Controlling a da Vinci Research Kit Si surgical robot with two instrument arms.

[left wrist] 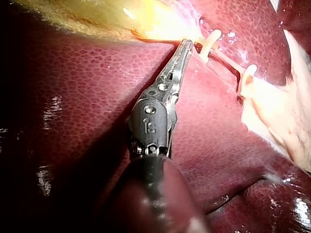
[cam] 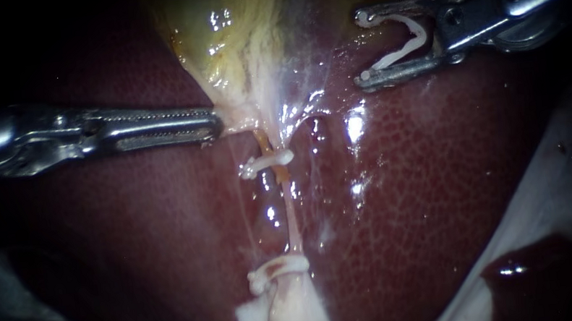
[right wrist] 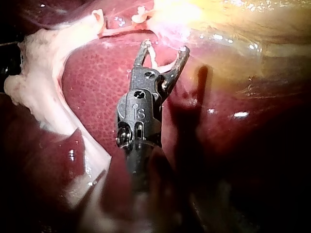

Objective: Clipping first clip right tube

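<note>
Endoscope view: clip (cam: 419, 33) in right instrument (cam: 362, 49), apart from clipped tube (cam: 286, 211)

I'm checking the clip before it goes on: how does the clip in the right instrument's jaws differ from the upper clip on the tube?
The loaded clip is spread in a V between the right instrument's jaws; the upper clip is closed flat. The loaded clip hangs over the liver, around nothing; the upper clip crosses the tube just below the gallbladder. Both are white with knobbed ends.
</note>
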